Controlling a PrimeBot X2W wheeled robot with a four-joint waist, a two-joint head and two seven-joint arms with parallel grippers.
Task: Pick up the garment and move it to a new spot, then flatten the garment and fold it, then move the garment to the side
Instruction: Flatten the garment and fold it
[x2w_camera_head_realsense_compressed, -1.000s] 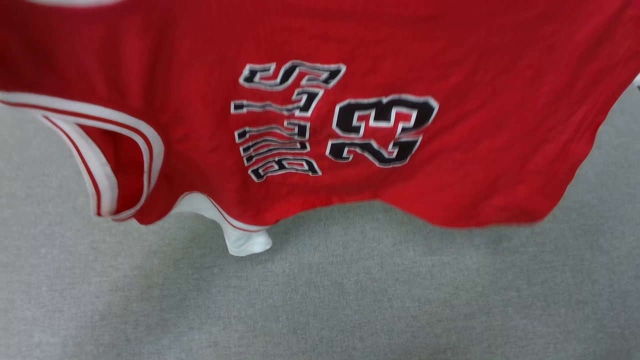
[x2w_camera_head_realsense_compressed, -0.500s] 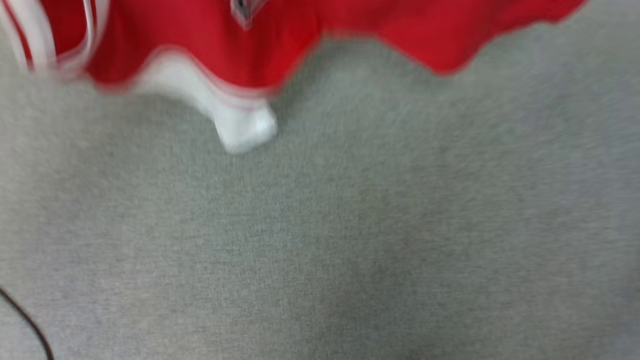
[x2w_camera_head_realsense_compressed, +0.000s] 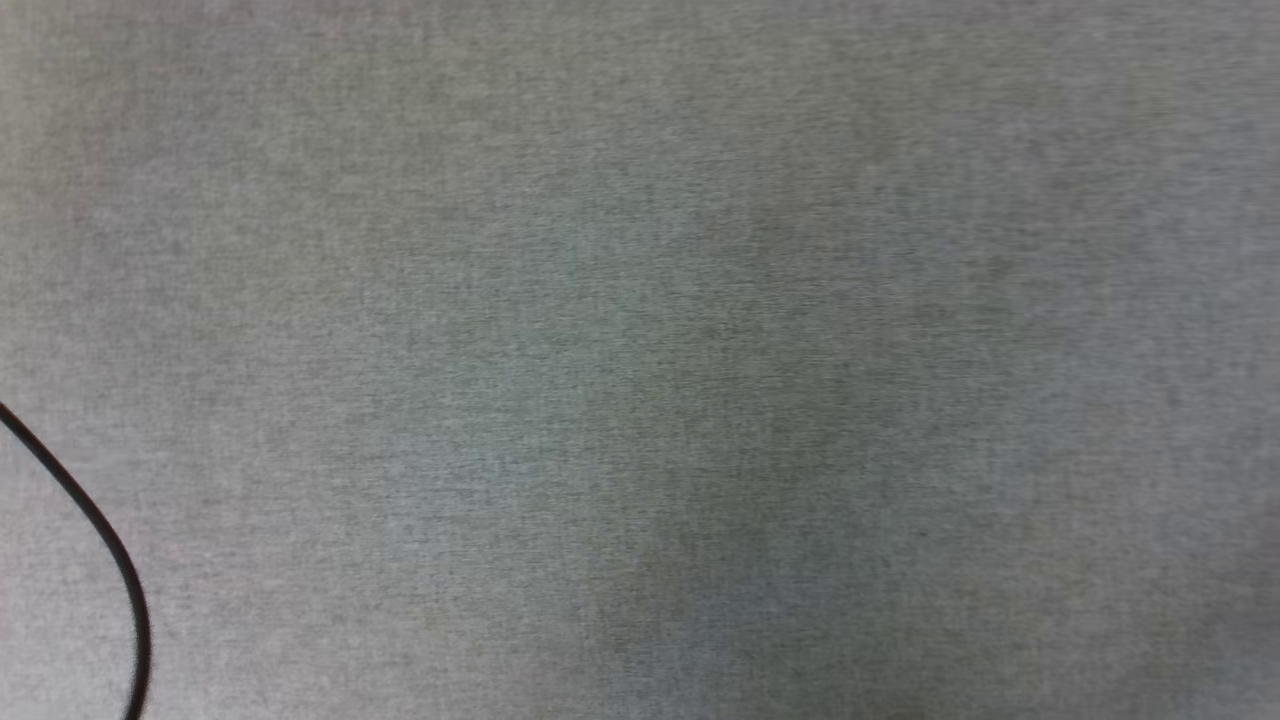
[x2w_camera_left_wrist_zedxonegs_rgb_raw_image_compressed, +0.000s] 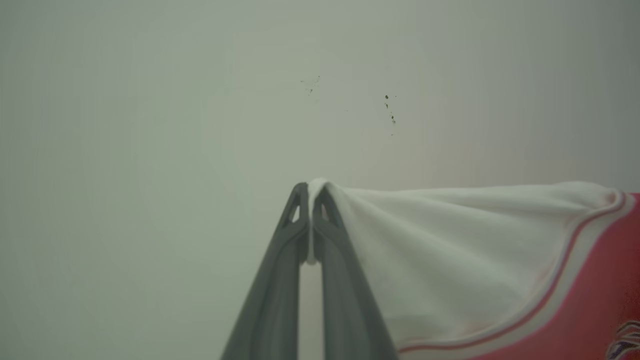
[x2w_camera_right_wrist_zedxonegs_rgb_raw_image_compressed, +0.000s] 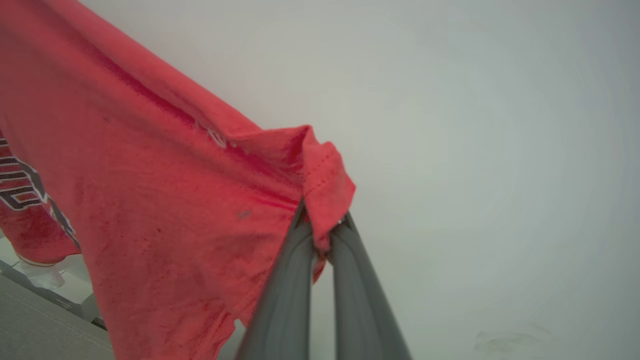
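The garment (x2w_camera_right_wrist_zedxonegs_rgb_raw_image_compressed: 150, 190) is a red jersey with a white sleeve (x2w_camera_left_wrist_zedxonegs_rgb_raw_image_compressed: 450, 260) and black white-edged lettering (x2w_camera_right_wrist_zedxonegs_rgb_raw_image_compressed: 20, 185). It hangs in the air, stretched between my two grippers. In the left wrist view my left gripper (x2w_camera_left_wrist_zedxonegs_rgb_raw_image_compressed: 311, 192) is shut on the tip of the white sleeve, and the cloth trails off to the right with red-striped trim (x2w_camera_left_wrist_zedxonegs_rgb_raw_image_compressed: 565, 290). In the right wrist view my right gripper (x2w_camera_right_wrist_zedxonegs_rgb_raw_image_compressed: 322, 222) is shut on a bunched red hem corner, and the body of the jersey drapes down to the left.
The head view looks down on a grey cloth-covered surface (x2w_camera_head_realsense_compressed: 640, 360) with a thin black cable (x2w_camera_head_realsense_compressed: 110, 560) curving at its lower left. A pale wall (x2w_camera_left_wrist_zedxonegs_rgb_raw_image_compressed: 200, 100) stands behind both grippers. White objects (x2w_camera_right_wrist_zedxonegs_rgb_raw_image_compressed: 45, 280) sit low at the left under the hanging cloth.
The jersey has slid up and out of the head view's top edge, from filling its upper half to none showing; the black cable has come into its lower left corner.
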